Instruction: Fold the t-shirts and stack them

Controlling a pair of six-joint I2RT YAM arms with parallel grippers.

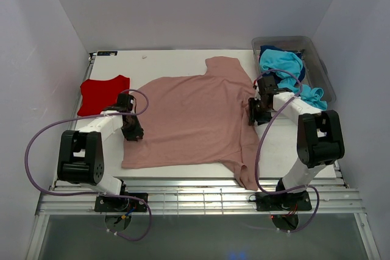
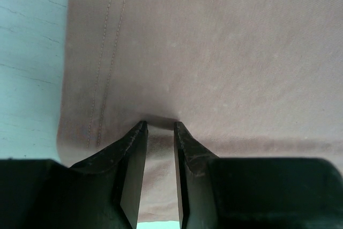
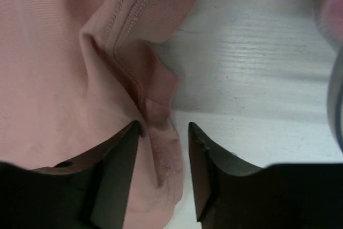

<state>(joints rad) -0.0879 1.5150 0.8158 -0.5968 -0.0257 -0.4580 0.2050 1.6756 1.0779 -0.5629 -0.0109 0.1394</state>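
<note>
Nearest, both arms rise from their bases at the table's (image 1: pixel 280 150) near edge, elbows folded high and forearms angled inward and down, a purple cable (image 1: pixel 36 144) looping off the left one. Between them lies the dusty-pink t-shirt (image 1: pixel 195 114), spread flat across the middle of the table, one sleeve trailing toward the near right edge and the other pointing to the far side.

The left claw (image 1: pixel 133 132) sits at the shirt's left edge, fingers drawn close together with a small gap between them over the pink cloth (the double-stitched hem runs just to its left in the wrist view). The right claw (image 1: pixel 253 114) is low at the shirt's right edge, its fingers apart, straddling a raised fold of the seamed edge without clamping it; bare table shows beside it.

Farther back on the left, a red t-shirt (image 1: pixel 103 92) lies flat, just beyond the left wrist. At the far right corner a clear plastic bin (image 1: pixel 321 68) holds a crumpled turquoise t-shirt (image 1: pixel 283 65) spilling over its near rim, with navy cloth (image 1: pixel 268 49) beneath.
</note>
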